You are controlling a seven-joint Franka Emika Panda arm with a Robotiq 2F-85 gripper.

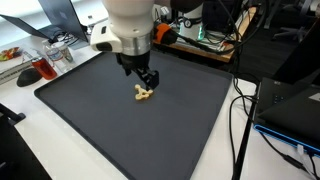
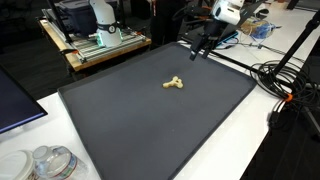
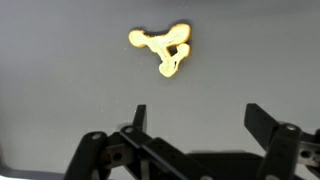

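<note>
The step in hand, as I judge it, is the approach: the pincer (image 1: 150, 80) hangs over the dark mat (image 1: 95, 120) with nothing between its fingers, and the small yellow piece (image 1: 144, 94) is the only thing near to it. The jaws stand wide apart, which the wrist view shows clearly, with the two black fingers (image 3: 138, 116) separated and only bare mat (image 3: 60, 80) between them. The yellow piece lies flat on the mat, below the pincer and not touched by it. In an exterior view the pincer (image 2: 200, 50) appears well above the mat (image 2: 150, 130), and the piece (image 2: 174, 83) is apart from its tips. In the wrist view the piece (image 3: 163, 50) sits ahead of the pincer (image 3: 198, 116), beyond the fingertips, and a little off the middle line between them, toward one finger. Its shape is irregular, with thin bent arms, so I cannot tell which part is thickest. In my judgement, a grasp from here calls for bringing the pincer forward until the piece is centred between the fingers, then lowering it straight down before closing, because such a small and flat thing can easily slip out from one side.
</note>
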